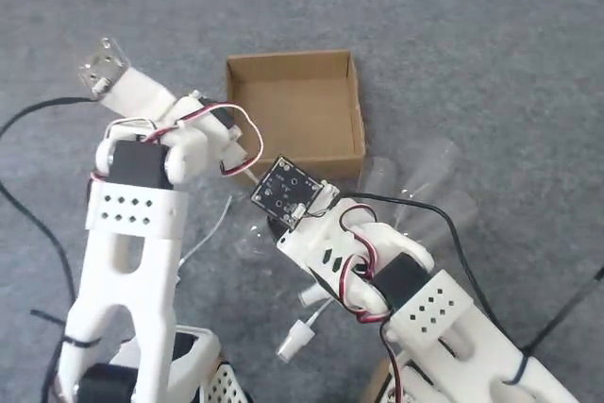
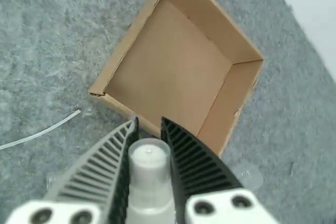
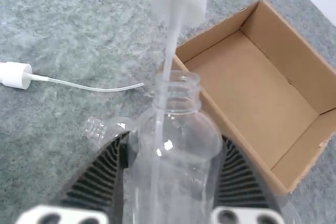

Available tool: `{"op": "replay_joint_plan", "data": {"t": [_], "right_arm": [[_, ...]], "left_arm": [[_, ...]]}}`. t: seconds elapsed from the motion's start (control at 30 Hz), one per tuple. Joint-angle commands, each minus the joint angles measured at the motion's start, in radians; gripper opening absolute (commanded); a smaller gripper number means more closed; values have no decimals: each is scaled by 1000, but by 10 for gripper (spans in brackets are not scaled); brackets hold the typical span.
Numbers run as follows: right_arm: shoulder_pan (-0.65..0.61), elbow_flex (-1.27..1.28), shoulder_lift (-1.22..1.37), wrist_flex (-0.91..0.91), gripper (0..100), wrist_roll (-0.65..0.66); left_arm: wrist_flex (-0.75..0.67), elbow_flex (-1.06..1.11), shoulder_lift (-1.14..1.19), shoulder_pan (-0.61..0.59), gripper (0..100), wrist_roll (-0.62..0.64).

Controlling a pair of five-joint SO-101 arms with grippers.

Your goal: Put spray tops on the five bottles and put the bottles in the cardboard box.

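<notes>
Left fingers (image 2: 105, 171) are pinched on a spray top (image 2: 149, 163), held near the edge of the box (image 2: 173, 72). A clear bottle (image 3: 176, 145) is clamped between the right fingers (image 3: 100, 177), and the tube (image 3: 170, 51) of the top is dipped into its neck. In the high view, the box is seen at 12 o'clock from this bottle, spare bottles (image 1: 429, 181) at 3 o'clock, and a loose top (image 1: 295, 339) on the desk (image 1: 510, 73) at 6 o'clock.
</notes>
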Motion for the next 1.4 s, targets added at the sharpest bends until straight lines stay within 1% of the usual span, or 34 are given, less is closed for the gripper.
{"op": "replay_joint_plan", "data": {"t": [0.0,0.1,0.27,0.43,0.53,0.7,0.83,0.93,1.2,1.37], "right_arm": [[-5,-15,-48,-27,103,8],[-2,-15,-99,-16,103,6],[1,-3,-220,33,103,6],[1,103,-300,-62,103,14],[-4,124,-331,-77,103,14],[-1,127,-340,-74,103,14],[-1,143,-343,-76,103,14],[1,143,-340,-74,103,14],[1,144,-340,-74,103,8],[1,153,-340,-76,103,8]], "left_arm": [[-21,-18,-43,8,11,-9],[-18,-18,-61,14,11,-9],[-23,12,-187,49,11,-40],[-28,79,-282,127,11,-40],[-28,94,-299,143,11,-40],[-20,99,-307,146,11,-44],[-3,104,-307,198,11,-89],[11,110,-308,232,11,-98],[15,107,-310,229,12,-103],[15,110,-334,229,13,-150]]}}
